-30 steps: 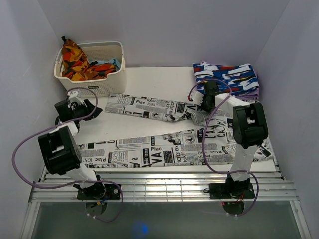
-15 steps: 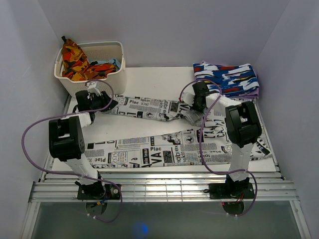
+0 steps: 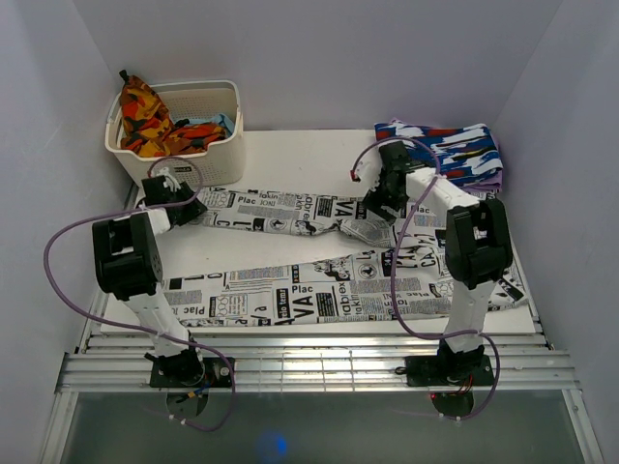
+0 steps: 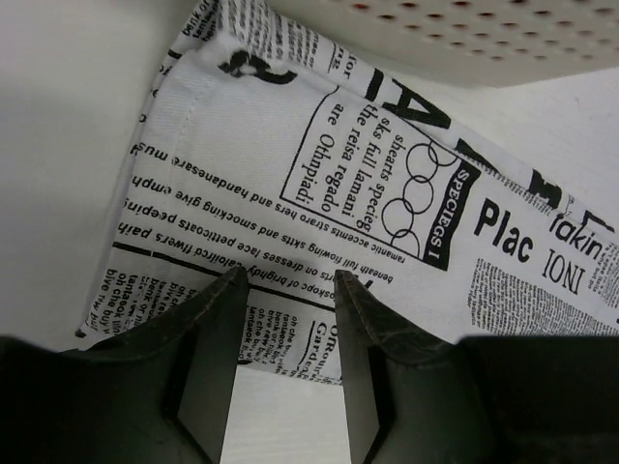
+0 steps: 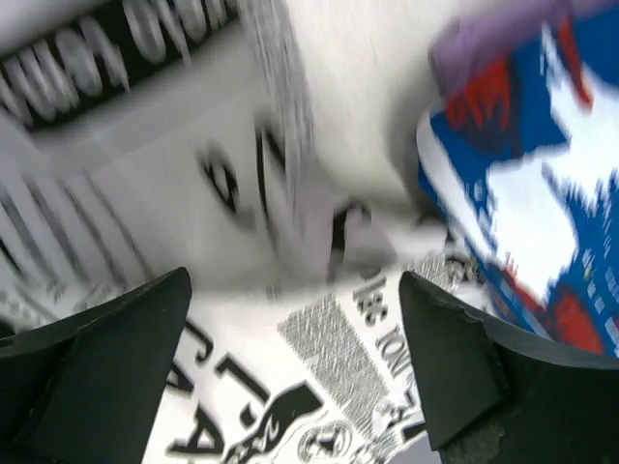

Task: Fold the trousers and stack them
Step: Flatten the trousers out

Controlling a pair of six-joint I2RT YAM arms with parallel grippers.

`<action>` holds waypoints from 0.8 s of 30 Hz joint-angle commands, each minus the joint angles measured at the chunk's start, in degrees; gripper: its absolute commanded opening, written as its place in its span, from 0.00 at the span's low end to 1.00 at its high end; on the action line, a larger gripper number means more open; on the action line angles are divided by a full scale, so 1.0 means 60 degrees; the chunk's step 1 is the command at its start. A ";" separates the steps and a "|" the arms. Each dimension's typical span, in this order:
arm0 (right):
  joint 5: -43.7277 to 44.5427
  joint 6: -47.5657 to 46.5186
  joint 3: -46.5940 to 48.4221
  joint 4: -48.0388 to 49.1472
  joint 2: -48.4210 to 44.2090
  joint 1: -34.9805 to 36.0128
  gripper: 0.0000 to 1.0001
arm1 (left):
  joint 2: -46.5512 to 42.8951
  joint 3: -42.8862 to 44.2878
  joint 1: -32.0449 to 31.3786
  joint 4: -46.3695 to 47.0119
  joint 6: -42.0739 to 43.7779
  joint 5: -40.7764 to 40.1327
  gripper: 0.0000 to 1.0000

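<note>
top view, table [image 3: 290,155] as the clock face, 12 o'clock at the far edge.

1. the trousers [image 3: 319,300] lie spread out on the table, with the far leg rumpled and folded over near the right gripper. the waist end sits at about 3 o'clock. both legs run from there toward 9 o'clock: the far leg crosses the centre of the table, the near leg lies along the 6 o'clock edge. the legs are apart at the cuffs and meet near the waist.

2. the left gripper [image 3: 186,201] is at 10 o'clock, over the cuff of the far leg, just beside the basket [image 3: 208,159]. in the left wrist view its fingers [image 4: 208,348] stand part-way apart over the hem of the cuff. cloth and bare table show in the gap. nothing is clamped.

3. the right gripper [image 3: 384,205] is at 2 o'clock, over the point where the far leg joins the waist. the right wrist view is blurred, but its fingers [image 5: 106,367] stand wide apart with printed cloth below them. nothing is held.

4. a folded blue, white and red garment [image 3: 445,150] lies at 1 o'clock, near the right gripper. the basket at 11 o'clock holds an orange patterned cloth [image 3: 145,116].
</note>
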 commanded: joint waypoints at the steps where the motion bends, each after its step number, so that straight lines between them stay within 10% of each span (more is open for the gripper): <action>1: -0.0627 0.0532 0.0342 -0.1522 -0.1076 -0.0920 0.92 | -0.0652 -0.0309 0.1001 -0.1682 0.0443 -0.0672 0.53; 13: -0.1874 -0.0624 -0.2805 -0.3326 -0.2219 -0.4100 0.52 | -0.2089 -0.0884 0.2674 -0.3088 0.2057 0.0089 0.54; 24: -0.2942 -0.0084 -0.5137 -0.2755 -0.2880 -0.4058 0.49 | -0.2528 0.1269 0.2777 -0.7492 0.5993 0.3488 0.49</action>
